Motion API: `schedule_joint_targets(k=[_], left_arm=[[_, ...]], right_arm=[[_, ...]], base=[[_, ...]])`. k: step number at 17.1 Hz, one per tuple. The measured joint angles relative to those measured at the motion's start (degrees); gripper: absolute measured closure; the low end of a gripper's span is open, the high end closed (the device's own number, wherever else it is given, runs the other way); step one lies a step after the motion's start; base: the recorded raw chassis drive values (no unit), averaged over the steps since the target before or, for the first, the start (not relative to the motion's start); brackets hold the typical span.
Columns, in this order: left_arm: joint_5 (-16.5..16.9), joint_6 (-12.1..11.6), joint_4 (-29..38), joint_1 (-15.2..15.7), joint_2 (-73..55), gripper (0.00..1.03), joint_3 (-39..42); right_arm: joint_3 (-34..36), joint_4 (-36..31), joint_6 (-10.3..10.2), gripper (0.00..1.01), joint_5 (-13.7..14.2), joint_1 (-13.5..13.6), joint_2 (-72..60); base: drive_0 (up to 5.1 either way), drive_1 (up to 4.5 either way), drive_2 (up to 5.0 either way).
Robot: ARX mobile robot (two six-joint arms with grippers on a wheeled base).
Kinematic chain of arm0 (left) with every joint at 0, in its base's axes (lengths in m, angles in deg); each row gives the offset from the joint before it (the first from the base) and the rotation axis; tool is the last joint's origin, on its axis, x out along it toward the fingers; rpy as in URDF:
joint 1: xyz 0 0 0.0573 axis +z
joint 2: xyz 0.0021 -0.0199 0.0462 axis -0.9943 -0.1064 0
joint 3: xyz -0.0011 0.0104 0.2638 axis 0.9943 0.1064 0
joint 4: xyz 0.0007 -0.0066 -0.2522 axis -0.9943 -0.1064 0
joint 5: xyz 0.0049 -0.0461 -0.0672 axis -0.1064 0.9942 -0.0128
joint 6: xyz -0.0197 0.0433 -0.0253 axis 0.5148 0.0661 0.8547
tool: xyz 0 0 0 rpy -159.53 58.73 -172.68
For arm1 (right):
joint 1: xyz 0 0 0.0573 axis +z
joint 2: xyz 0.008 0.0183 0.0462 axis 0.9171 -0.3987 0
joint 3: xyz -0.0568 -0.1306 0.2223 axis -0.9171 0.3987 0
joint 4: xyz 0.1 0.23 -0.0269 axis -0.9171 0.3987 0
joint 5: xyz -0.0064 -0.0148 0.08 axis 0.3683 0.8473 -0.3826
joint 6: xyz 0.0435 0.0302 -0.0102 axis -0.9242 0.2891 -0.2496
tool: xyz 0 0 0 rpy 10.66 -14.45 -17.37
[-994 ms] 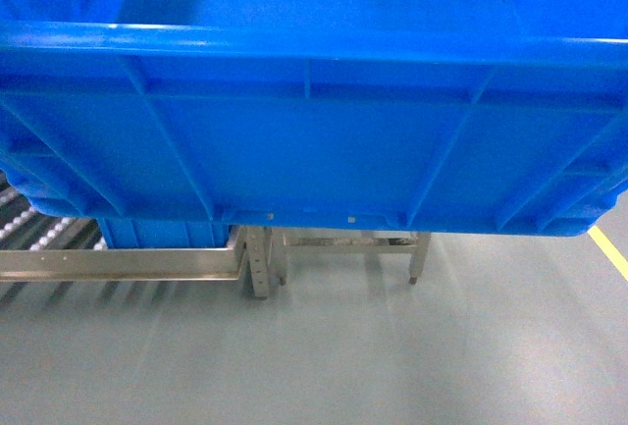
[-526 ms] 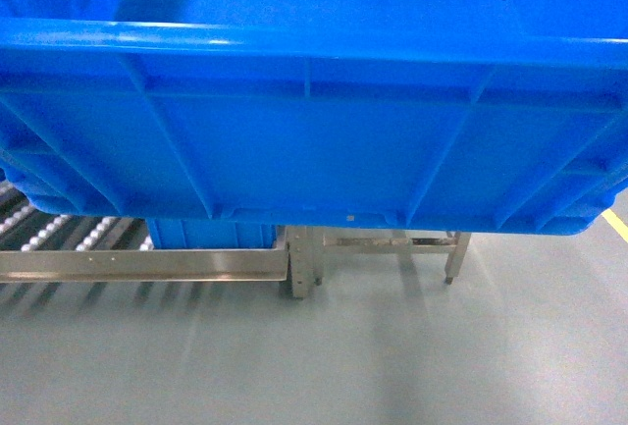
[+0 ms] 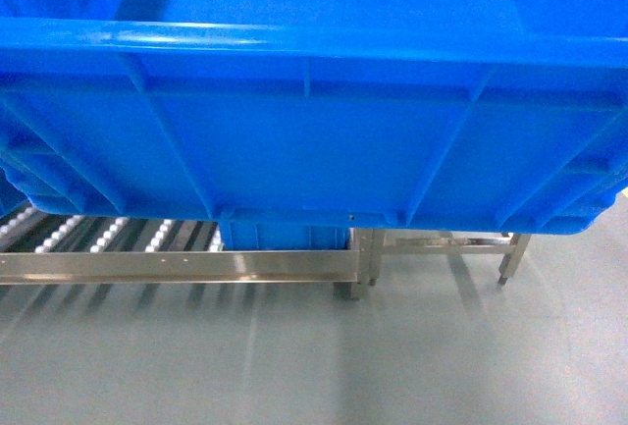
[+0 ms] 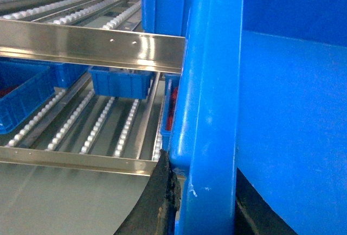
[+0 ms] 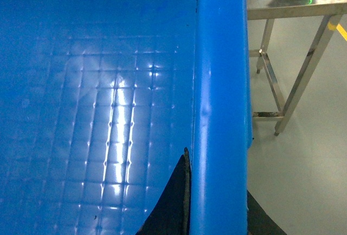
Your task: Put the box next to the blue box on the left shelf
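Note:
The box [image 3: 314, 140], a big bright blue ribbed crate, fills the upper head view and hangs above the floor. My left gripper [image 4: 209, 205] is shut on its rolled rim [image 4: 214, 110], with one black finger [image 4: 160, 197] outside the wall. My right gripper [image 5: 217, 213] is shut on the opposite rim [image 5: 219, 83], one finger [image 5: 176, 202] inside the crate. Below the box, the left shelf [image 3: 177, 266] shows its steel front lip and white roller tracks [image 3: 98, 234]. A blue box [image 3: 285, 234] stands on that deck just right of the bare rollers, mostly hidden behind the held box. Neither gripper shows in the head view.
A second steel frame [image 3: 446, 243] stands to the right of the shelf on the grey floor [image 3: 314, 356]. In the left wrist view a lower roller deck [image 4: 97, 126] carries a small blue bin [image 4: 119, 82] and more blue bins [image 4: 21, 96] at its left.
In the head view the shelf, the blue box on it and the steel frame have slid to the right beneath the held box, baring more roller track at left. Both grips are unchanged.

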State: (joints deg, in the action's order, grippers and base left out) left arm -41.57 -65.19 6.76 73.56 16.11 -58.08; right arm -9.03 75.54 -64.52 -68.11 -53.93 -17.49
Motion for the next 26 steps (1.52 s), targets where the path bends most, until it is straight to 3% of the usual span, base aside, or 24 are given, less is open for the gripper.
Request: schedule_joint_targets(k=[26], left_arm=[[0.0, 0.0, -0.1, 0.0, 0.0, 0.89, 0.0]], right_arm=[[0.0, 0.2, 0.0, 0.93, 0.0, 0.0, 0.0]], base=[[-5.0, 2.43, 2.4]])
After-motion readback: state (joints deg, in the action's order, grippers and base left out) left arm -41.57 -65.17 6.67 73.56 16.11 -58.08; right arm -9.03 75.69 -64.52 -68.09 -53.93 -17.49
